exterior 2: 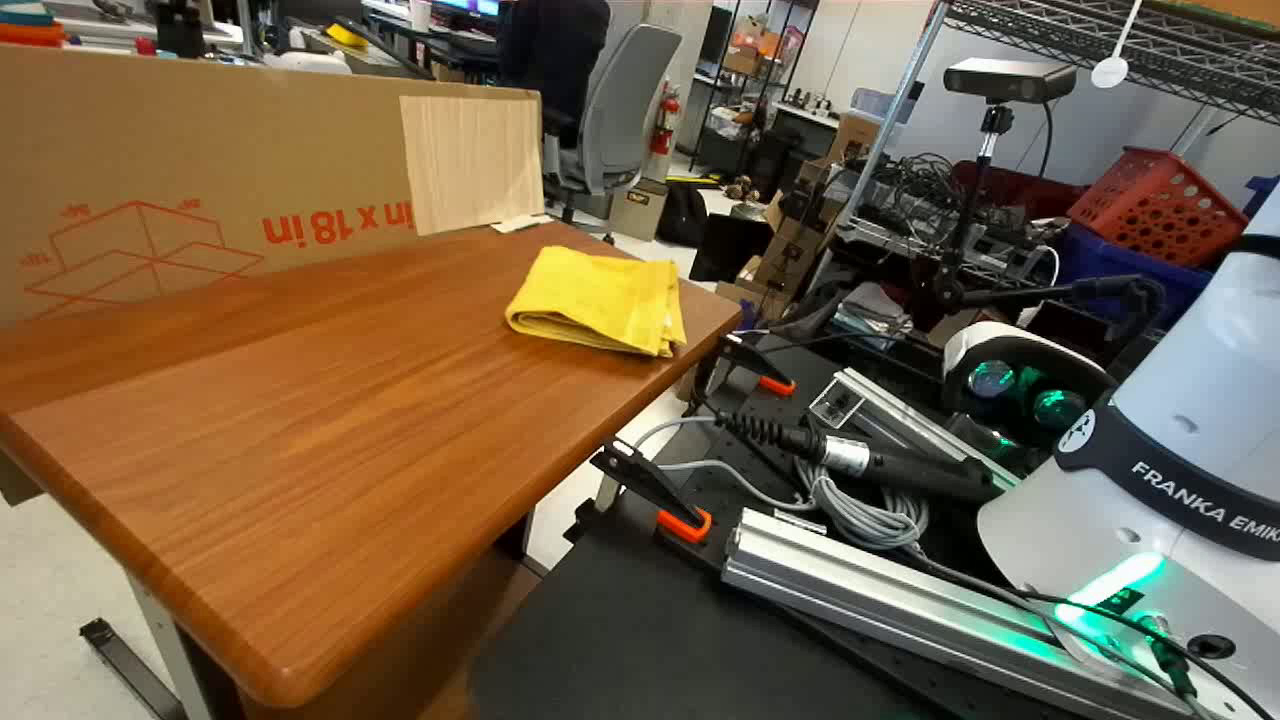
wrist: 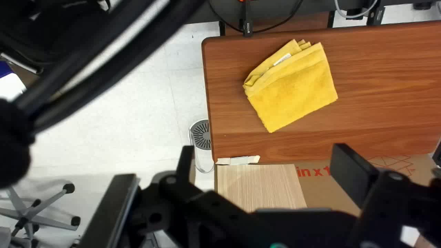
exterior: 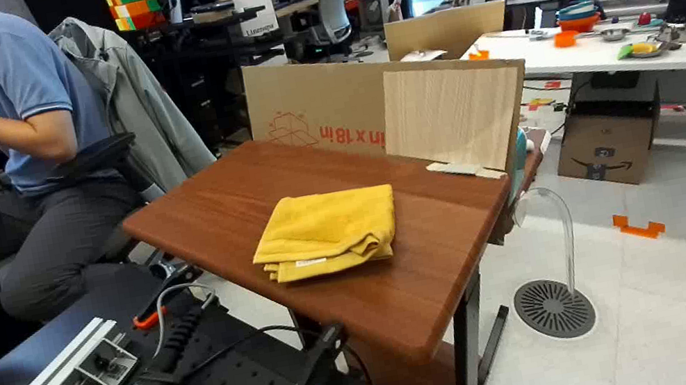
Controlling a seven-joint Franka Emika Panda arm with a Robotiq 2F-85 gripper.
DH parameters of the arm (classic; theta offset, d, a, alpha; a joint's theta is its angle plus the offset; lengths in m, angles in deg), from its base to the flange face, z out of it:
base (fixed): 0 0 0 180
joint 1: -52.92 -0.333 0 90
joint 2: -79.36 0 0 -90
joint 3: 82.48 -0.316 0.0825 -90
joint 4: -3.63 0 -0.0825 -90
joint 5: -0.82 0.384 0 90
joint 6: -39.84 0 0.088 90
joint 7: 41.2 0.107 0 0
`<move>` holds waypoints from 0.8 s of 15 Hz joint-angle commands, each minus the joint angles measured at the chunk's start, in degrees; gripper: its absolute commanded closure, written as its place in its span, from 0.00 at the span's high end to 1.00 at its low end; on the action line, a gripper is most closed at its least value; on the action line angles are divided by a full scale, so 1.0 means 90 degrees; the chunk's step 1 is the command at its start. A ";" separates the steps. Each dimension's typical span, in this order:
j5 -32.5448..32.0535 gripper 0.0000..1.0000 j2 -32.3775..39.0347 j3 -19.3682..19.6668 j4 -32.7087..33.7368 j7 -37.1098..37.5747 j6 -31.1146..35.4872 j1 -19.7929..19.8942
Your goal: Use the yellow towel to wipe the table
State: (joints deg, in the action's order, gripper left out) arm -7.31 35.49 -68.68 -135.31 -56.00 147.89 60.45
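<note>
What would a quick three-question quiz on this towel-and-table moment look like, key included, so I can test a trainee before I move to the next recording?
1. True or false: the towel lies folded on the table.

2. Fill in the missing word: in the wrist view, the gripper is ____.

3. Multiple choice: in both exterior views, where is the red lettering?
a) on the towel
b) on the cardboard
c) on the table

Key:
1. True; its stacked layers show along one side.
2. Open; the fingers stand well apart.
3. b
</note>
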 commanded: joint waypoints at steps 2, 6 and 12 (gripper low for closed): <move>0.0007 1.00 0.0005 -0.0006 0.0013 -0.0003 -0.0009 0.0005; 0.0007 1.00 0.0005 -0.0006 0.0013 -0.0003 -0.0009 0.0005; 0.1127 1.00 0.1661 -0.0239 0.0822 0.1297 0.0440 -0.0246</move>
State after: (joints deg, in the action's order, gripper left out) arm -2.69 39.28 -70.15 -133.98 -50.39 149.06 59.53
